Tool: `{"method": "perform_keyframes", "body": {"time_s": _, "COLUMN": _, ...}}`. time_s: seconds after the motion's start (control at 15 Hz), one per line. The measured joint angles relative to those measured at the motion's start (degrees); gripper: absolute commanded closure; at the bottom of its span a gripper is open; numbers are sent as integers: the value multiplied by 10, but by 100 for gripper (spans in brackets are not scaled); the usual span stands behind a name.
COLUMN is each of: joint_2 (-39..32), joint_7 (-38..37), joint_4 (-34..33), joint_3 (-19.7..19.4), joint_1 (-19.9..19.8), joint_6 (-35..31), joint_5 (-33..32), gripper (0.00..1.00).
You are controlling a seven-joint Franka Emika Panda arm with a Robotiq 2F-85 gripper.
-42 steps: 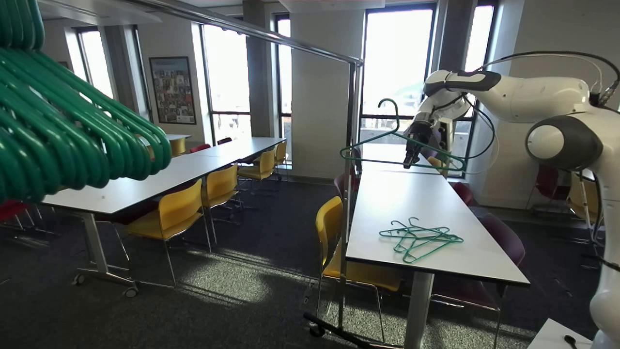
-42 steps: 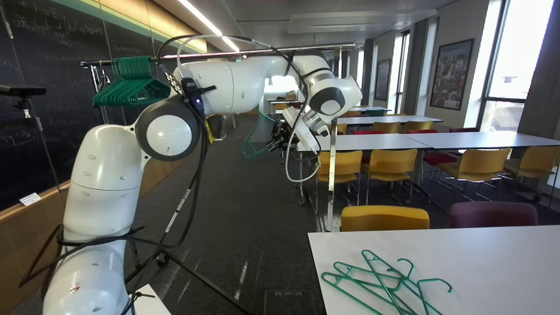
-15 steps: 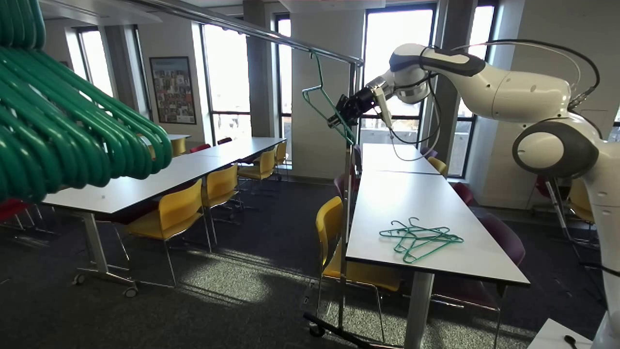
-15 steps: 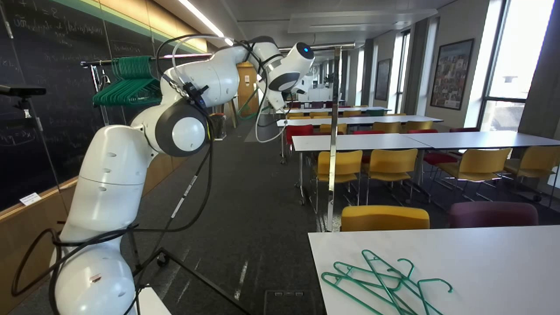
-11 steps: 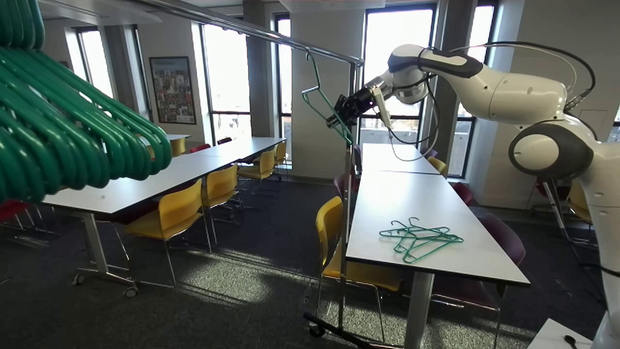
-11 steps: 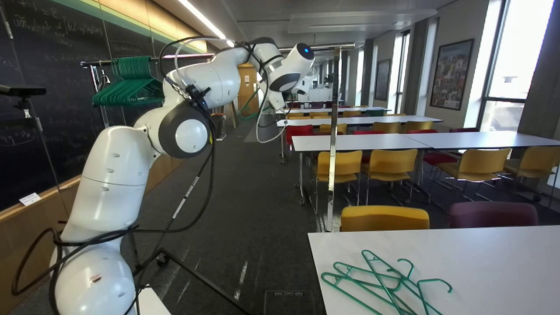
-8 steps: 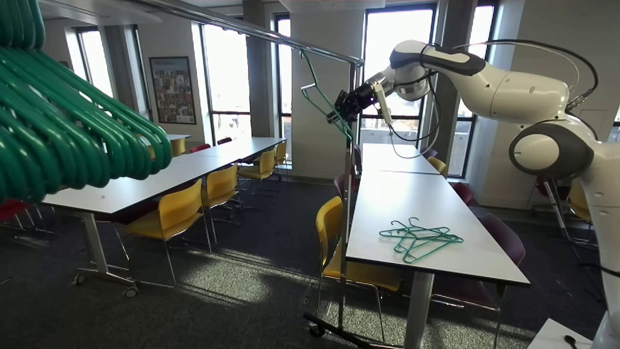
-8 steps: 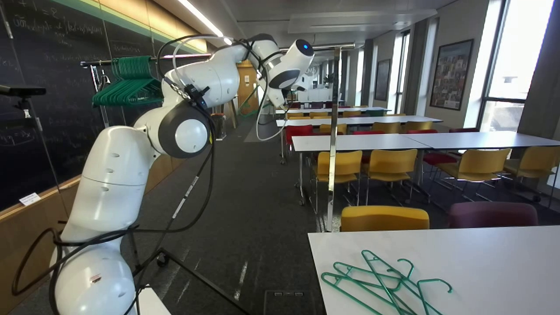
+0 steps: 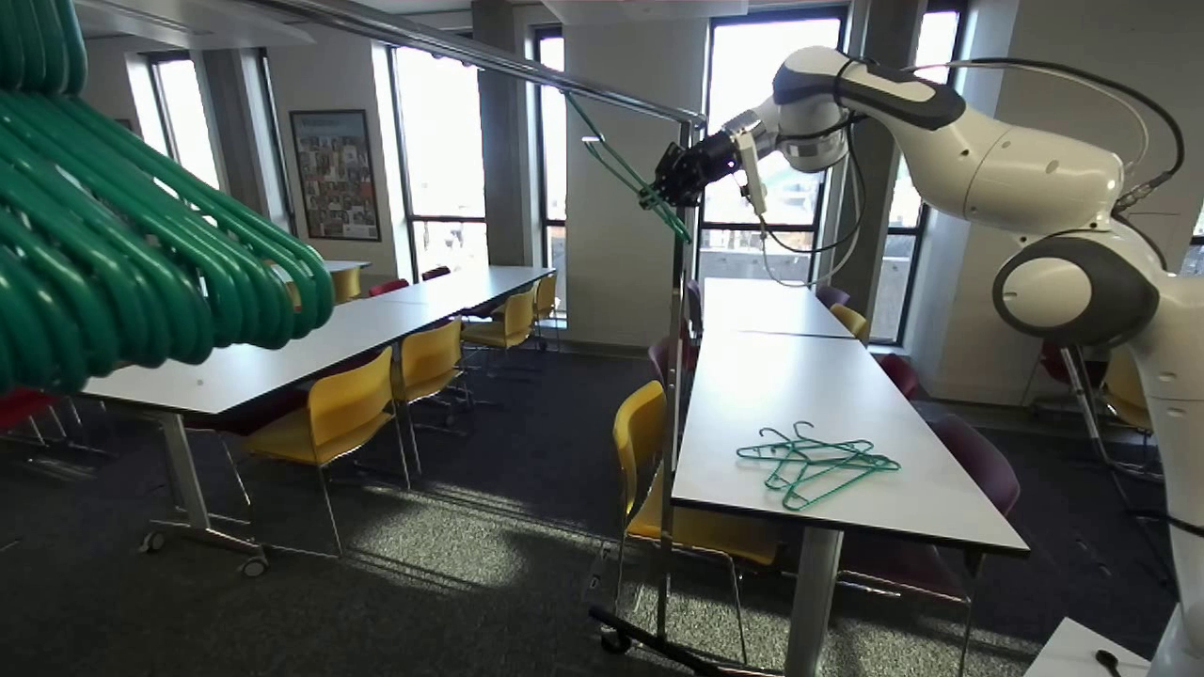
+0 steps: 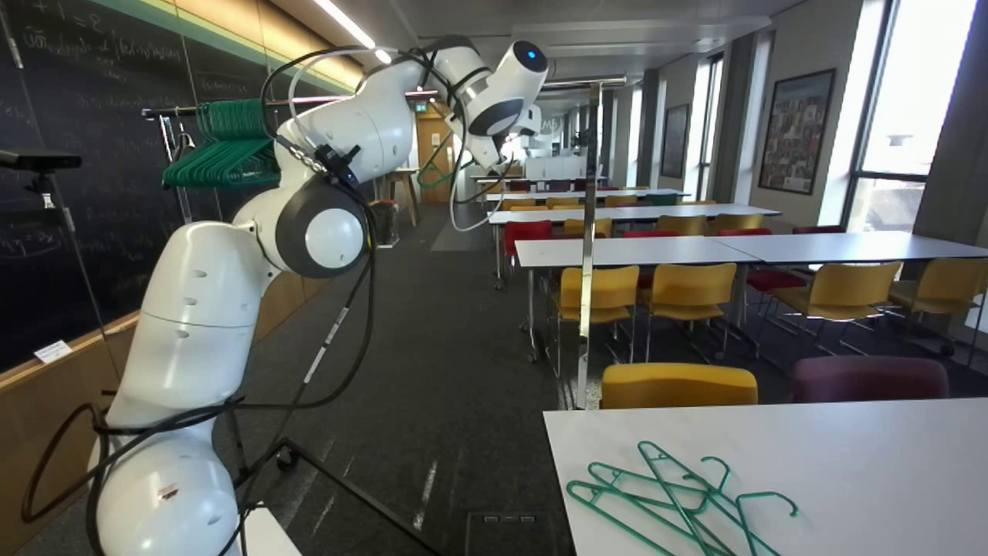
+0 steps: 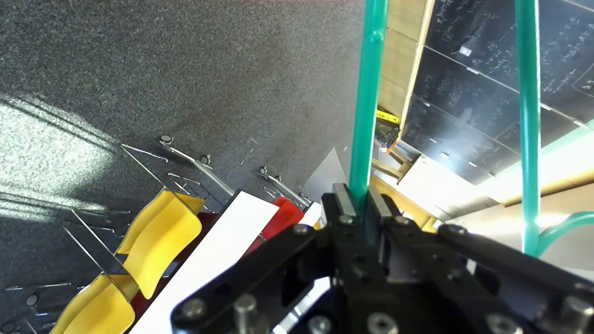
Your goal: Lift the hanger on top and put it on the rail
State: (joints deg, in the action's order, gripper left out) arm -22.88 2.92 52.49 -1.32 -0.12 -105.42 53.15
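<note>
My gripper (image 9: 651, 197) is shut on the bar of a green hanger (image 9: 617, 165). In the wrist view the fingers (image 11: 363, 202) pinch the hanger's bar (image 11: 370, 97), and a second bar runs at the right. The hanger is tilted, its hook end up at the metal rail (image 9: 527, 68). The hook's tip is hidden at the rail, so I cannot tell whether it sits over it. In an exterior view the hanger (image 10: 438, 174) shows partly behind the arm. A small pile of green hangers (image 9: 818, 461) lies on the white table, also in an exterior view (image 10: 679, 498).
Several green hangers (image 9: 160, 244) hang at the rail's far end, also seen in an exterior view (image 10: 231, 150). The rail's upright post (image 10: 590, 255) stands close to the gripper. A white table (image 9: 762, 376) and yellow chairs (image 9: 644, 423) stand below.
The hanger has moved from above the table, up and left to the rail, and turned. In the last half second the gripper has risen and the hanger has tilted further, its hook shifting left.
</note>
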Motion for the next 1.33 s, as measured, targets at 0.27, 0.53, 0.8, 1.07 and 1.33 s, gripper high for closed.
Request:
{"method": "perform_keyframes", "body": {"time_s": 0.27, "joint_2": -3, "joint_7": 1, "joint_4": 2, "joint_3": -3, "joint_1": 0, "joint_6": 15, "joint_5": -17, "gripper": 98}}
{"method": "perform_keyframes", "body": {"time_s": 0.53, "joint_2": -7, "joint_7": 5, "joint_4": 11, "joint_3": -8, "joint_1": 0, "joint_6": 41, "joint_5": -59, "gripper": 98}}
{"method": "perform_keyframes", "body": {"time_s": 0.8, "joint_2": -6, "joint_7": 28, "joint_4": 19, "joint_3": -9, "joint_1": 0, "joint_6": 47, "joint_5": -86, "gripper": 98}}
{"method": "perform_keyframes", "body": {"time_s": 1.07, "joint_2": 0, "joint_7": 68, "joint_4": 19, "joint_3": -9, "joint_1": 0, "joint_6": 47, "joint_5": -88, "gripper": 98}}
{"method": "perform_keyframes", "body": {"time_s": 1.33, "joint_2": 21, "joint_7": 92, "joint_4": 19, "joint_3": -8, "joint_1": 0, "joint_6": 47, "joint_5": -69, "gripper": 98}}
